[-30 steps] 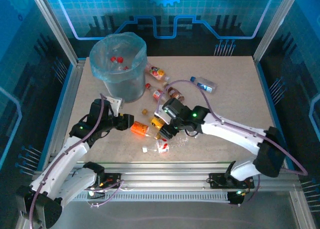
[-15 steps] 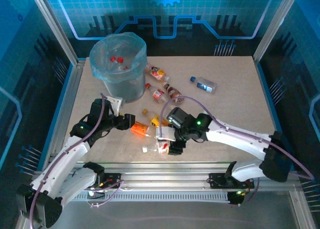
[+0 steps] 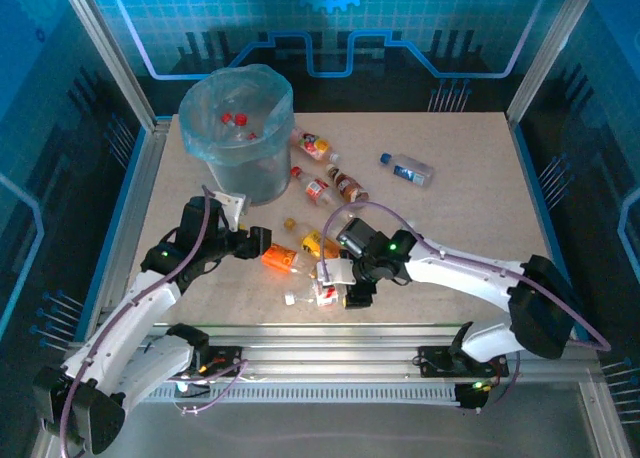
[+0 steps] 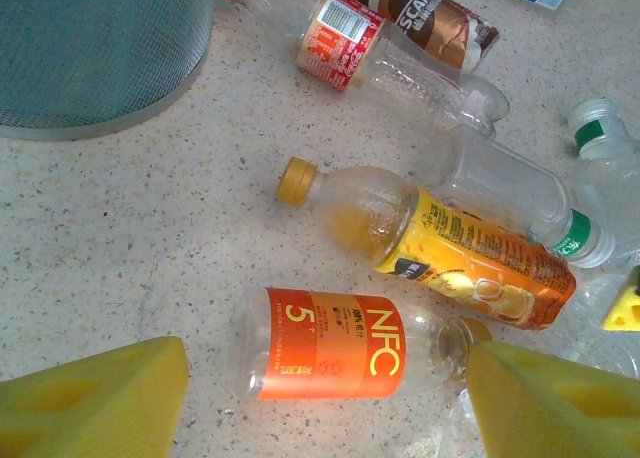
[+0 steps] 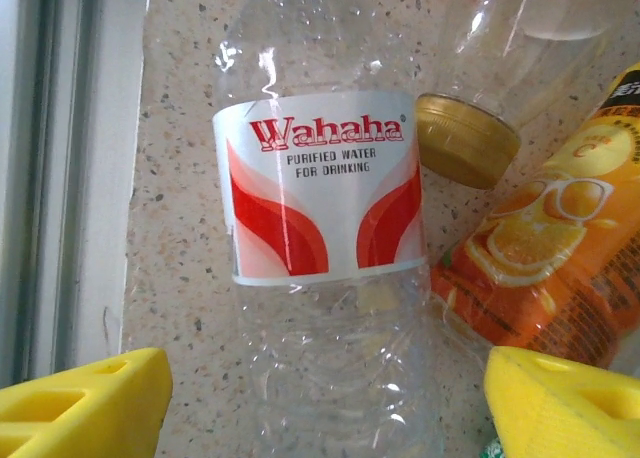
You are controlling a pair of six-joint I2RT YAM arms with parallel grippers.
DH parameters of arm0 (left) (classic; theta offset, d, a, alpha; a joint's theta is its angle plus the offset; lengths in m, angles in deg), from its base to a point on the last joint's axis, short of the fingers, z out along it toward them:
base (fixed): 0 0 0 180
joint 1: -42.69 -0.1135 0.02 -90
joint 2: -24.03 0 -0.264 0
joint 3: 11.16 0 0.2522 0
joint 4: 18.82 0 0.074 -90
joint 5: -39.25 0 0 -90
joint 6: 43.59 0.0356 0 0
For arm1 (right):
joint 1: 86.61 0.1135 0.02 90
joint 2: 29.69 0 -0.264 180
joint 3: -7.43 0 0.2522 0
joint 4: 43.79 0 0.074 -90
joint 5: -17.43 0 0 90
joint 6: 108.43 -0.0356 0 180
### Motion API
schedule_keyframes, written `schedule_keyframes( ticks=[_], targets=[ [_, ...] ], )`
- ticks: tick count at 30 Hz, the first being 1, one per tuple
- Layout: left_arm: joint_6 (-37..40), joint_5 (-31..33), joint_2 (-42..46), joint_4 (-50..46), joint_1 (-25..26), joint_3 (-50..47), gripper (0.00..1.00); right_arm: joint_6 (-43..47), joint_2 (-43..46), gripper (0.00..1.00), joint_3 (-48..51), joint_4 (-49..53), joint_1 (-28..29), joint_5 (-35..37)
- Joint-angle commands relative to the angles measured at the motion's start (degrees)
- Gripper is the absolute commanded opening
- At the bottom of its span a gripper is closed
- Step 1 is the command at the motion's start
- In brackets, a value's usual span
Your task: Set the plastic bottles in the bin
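A clear, red-and-white-labelled Wahaha bottle (image 5: 320, 228) is laid lengthwise along the near edge of the table (image 3: 470, 208), straddled by the open, empty right gripper (image 5: 320, 408), its arm stretched low. Farther left, an orange NFC bottle (image 4: 330, 358), neck rightward, lies beyond the open, raised left gripper (image 4: 325, 398). The bin (image 3: 250, 183) is set far left.
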Motion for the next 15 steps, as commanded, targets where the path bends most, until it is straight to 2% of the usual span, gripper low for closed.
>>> schedule_keyframes(
  ticks=[1, 15],
  targets=[
    [0.0, -0.4, 0.1, 0.1, 0.4, 0.5, 0.75, 2.1, -3.1, 0.83, 1.0, -2.8, -0.8, 0.8],
    [0.6, 0.5, 1.5, -1.1, 0.5, 1.1, 0.75, 2.1, -7.9, 0.77, 3.1, -5.6, -0.8, 0.2]
  ],
)
